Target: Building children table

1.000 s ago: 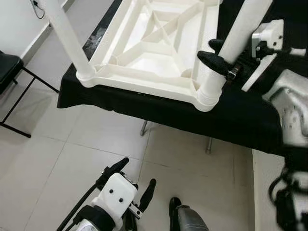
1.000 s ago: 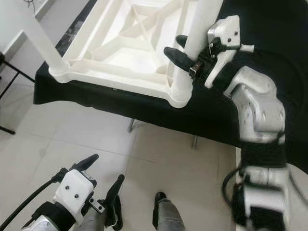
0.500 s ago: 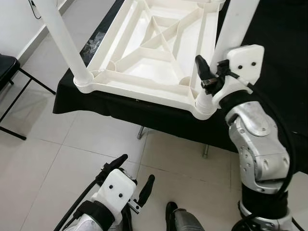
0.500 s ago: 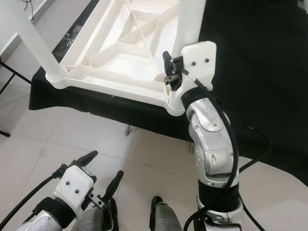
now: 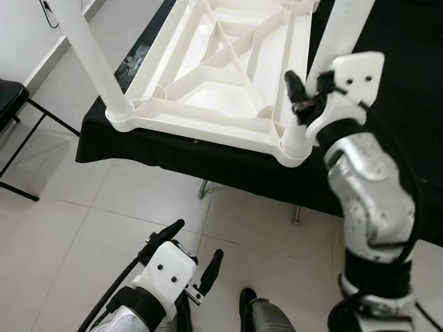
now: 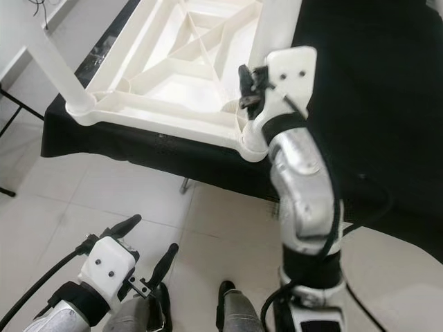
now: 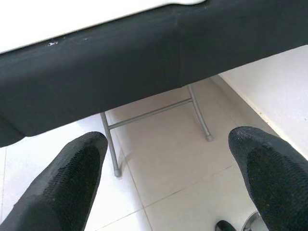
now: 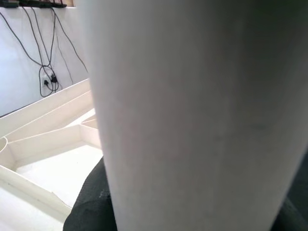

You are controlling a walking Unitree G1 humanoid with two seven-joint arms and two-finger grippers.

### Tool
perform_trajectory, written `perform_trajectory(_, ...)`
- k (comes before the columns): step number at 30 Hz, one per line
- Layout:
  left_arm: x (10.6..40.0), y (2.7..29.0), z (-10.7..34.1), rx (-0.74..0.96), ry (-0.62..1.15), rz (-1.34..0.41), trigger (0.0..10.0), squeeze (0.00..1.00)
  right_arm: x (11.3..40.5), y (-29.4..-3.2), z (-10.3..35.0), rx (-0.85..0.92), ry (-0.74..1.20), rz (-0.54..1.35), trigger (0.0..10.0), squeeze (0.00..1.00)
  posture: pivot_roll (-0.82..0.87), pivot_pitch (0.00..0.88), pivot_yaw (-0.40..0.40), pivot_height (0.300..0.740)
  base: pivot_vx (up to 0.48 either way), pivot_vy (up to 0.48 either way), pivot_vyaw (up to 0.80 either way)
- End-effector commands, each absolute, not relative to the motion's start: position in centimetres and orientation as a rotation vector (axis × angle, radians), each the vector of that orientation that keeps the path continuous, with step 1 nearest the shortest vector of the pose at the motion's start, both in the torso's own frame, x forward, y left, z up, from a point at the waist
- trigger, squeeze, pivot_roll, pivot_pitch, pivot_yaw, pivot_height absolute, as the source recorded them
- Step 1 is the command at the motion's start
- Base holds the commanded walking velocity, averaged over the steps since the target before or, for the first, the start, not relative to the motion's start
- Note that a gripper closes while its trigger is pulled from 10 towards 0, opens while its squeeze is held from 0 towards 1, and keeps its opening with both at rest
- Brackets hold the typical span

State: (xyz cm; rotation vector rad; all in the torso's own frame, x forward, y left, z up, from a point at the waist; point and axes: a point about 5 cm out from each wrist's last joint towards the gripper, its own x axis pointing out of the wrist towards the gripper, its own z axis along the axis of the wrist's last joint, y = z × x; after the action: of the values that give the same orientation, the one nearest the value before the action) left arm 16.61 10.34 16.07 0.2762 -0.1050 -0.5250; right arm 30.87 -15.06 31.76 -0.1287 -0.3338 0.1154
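A white plastic children's table lies upside down on a black-clothed table, its ribbed underside facing up. One white leg stands in the near left corner socket. A second white leg stands in the near right corner socket, and my right gripper is shut on it just above the socket. In the right wrist view that leg sits between the black fingers. My left gripper is held at about table-top height in front of the table, open, with nothing between its fingers.
The black cloth's front edge overhangs grey metal table legs. A black chair stands at the far left. The white tile floor spreads in front of the table, with my own foot at the bottom.
My right arm has swung in from the right, so its forearm now rises from below the gripper; the wrist has turned about the leg while still holding it. The left arm has stayed put.
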Motion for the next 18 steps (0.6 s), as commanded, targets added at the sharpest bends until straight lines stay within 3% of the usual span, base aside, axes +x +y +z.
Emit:
perform_trajectory(1, 16.5, 10.4, 15.3, 0.285, -0.071, -0.527, 10.0, 0.0, 32.5, -16.6, 27.8, -0.096, -0.107, 0.078, 10.0, 0.0, 0.04, 0.388, 0.005, 0.74, 0.0, 0.0, 0.0)
perform_trajectory(18, 16.7, 10.3, 15.2, 0.286, -0.077, -0.521, 10.0, 0.0, 33.6, -17.9, 29.9, 0.013, -0.13, 0.168, 10.0, 0.0, 0.04, 0.381, -0.003, 0.74, 0.0, 0.0, 0.0)
